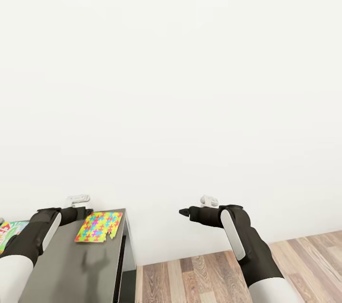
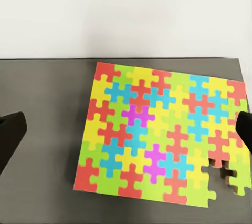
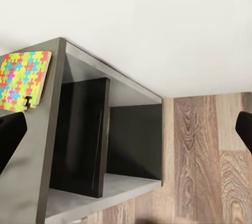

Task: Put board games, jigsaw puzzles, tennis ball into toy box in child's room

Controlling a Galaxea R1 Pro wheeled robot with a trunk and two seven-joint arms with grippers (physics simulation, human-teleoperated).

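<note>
A multicoloured jigsaw puzzle [image 1: 99,226] lies flat on the dark grey table [image 1: 71,265], near its far right corner by the wall. My left gripper [image 1: 87,211] hovers just left of and over it. In the left wrist view the puzzle [image 2: 157,134] lies under the open left gripper [image 2: 127,135], one fingertip [image 2: 10,140] off each side, and there is a gap near one corner. My right gripper [image 1: 182,212] is open in the air right of the table, over the floor. A colourful flat board game [image 1: 9,232] is cut off at the left edge.
The white wall [image 1: 190,80] stands close behind the table. The table's end [image 3: 105,140] has open shelves with a dark panel inside. Wood-plank floor [image 1: 199,274] stretches to the right of the table, below the right arm.
</note>
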